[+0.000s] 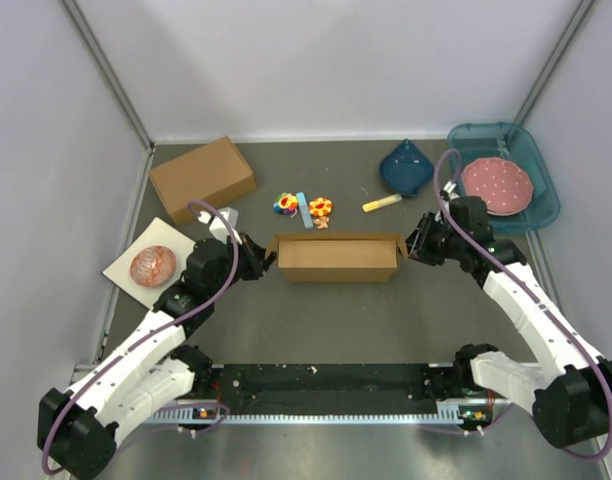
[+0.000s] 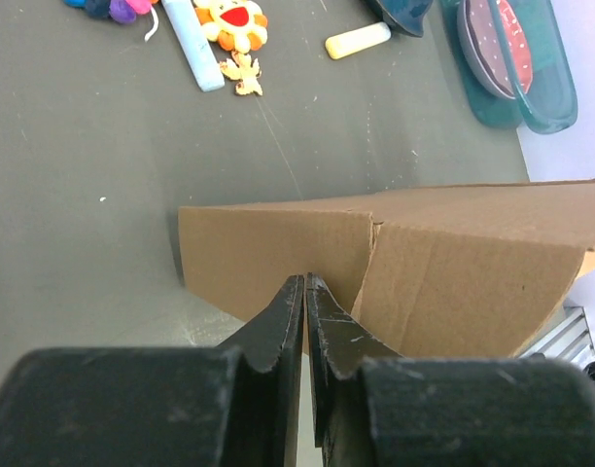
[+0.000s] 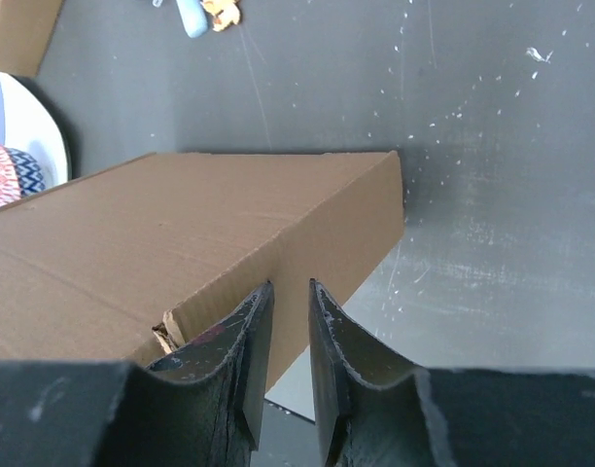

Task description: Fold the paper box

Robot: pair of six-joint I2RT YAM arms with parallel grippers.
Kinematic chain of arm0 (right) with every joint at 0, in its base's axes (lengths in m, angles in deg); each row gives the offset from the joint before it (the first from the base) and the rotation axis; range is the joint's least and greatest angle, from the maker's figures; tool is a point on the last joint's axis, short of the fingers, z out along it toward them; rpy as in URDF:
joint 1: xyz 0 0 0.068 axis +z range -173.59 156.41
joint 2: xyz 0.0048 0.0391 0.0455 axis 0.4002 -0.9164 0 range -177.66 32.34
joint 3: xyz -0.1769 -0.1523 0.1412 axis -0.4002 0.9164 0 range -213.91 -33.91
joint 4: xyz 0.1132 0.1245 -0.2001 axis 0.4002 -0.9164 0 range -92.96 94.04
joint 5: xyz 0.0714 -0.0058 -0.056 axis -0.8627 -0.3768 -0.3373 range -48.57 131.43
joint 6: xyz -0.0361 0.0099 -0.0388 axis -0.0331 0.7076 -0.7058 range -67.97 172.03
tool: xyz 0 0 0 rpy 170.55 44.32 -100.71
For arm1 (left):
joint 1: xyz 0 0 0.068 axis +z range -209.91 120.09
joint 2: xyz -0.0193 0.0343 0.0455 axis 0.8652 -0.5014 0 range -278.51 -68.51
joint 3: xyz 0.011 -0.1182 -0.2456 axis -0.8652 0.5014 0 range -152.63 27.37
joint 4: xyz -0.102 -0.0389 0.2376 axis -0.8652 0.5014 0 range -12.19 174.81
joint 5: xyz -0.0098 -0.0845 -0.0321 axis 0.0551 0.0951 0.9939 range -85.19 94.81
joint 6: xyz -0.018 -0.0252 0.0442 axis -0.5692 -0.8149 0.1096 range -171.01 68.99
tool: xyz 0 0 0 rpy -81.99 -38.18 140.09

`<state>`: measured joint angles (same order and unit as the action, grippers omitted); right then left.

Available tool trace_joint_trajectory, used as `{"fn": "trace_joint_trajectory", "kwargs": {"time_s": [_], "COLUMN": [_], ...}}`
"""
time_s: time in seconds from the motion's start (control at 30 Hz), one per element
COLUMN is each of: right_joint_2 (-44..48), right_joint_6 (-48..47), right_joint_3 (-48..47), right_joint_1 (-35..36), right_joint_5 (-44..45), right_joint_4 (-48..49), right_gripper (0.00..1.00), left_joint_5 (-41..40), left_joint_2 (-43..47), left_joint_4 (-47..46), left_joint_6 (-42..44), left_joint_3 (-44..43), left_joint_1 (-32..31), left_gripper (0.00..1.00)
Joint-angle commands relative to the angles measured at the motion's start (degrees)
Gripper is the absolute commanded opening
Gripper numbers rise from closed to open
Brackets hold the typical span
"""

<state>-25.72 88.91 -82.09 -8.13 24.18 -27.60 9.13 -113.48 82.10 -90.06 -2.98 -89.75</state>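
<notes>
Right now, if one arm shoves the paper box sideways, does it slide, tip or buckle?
Probably tips rather than slides: the paper box stands tall and narrow on the table. Likely light, thin cardboard, so walls may flex. The frayed corner could catch.

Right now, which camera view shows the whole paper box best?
The top external view: there the paper box appears whole, from above, with both ends visible. Each wrist view shows only one end of it, close up, with the rest cut off by the frame.
</notes>
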Motion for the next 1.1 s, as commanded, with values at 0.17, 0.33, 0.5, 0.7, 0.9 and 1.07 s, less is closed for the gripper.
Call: {"fn": "trace_joint_trajectory", "kwargs": {"time_s": [0.17,0.33,0.5,0.7,0.9,1.07], "right_joint_2": [-5.04,-6.18,-6.45,-4.78,3.03,8.48], "right_joint_6": [-1.37,-2.95,-4.62,-6.56,-6.47,-8.76], "right_joint_3": [-0.51,-0.95,-1.56,-3.49,-7.18,-11.14], "right_joint_1": [0.97,0.88,0.27,0.00,0.00,0.00], "right_joint_5": [-6.04,-3.23,-0.24,6.60,21.43,27.01], "right_joint_4": [3.07,2.99,1.76,-2.18,-7.03,-10.11], "right_gripper": [0.27,0.33,0.43,0.48,0.54,0.57], "left_joint_5": [6.59,3.52,-0.97,-9.47,-19.25,-23.82], "left_joint_2": [-1.08,-1.79,-0.91,0.67,3.39,6.38], "left_joint_4": [-2.73,-0.61,2.38,6.07,13.19,14.34], "left_joint_6": [-0.33,1.52,2.66,2.92,2.49,2.66], "left_joint_3": [-1.99,-2.79,-2.79,-3.31,-4.37,-3.84], "left_joint_1": [-1.62,-1.62,-1.62,-1.62,-1.53,-1.53], "left_gripper": [0.13,0.19,0.27,0.38,0.54,0.57]}}
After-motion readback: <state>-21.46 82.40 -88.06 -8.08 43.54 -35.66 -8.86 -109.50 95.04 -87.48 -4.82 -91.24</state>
